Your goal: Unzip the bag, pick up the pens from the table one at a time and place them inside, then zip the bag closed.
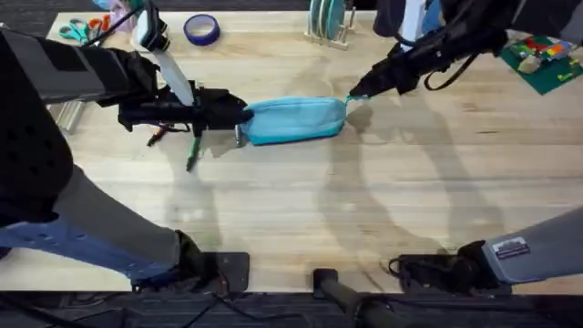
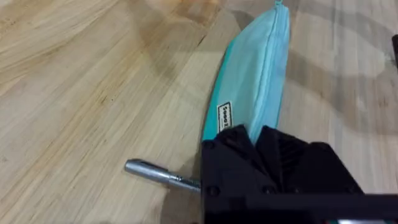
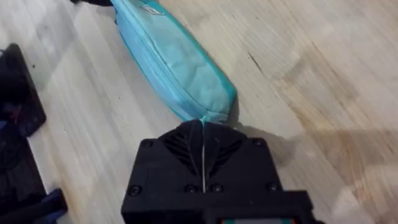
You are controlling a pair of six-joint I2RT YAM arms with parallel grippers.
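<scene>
While both end effectors (image 1: 244,117) (image 1: 350,97) clamp one bag (image 1: 293,119), three pens (image 1: 191,153) visible.

bag (image 1: 293,119): light blue | table (image 1: 383,191): pale wood grain

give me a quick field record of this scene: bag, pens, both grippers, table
bag: light blue pouch lying mid-table, zipper looks shut
left gripper: shut on the bag's left end
right gripper: shut on the tab at the bag's right end
pens: grey-silver pen by the left gripper; green pen and orange pen on the table under the left arm
table: pale wood
</scene>
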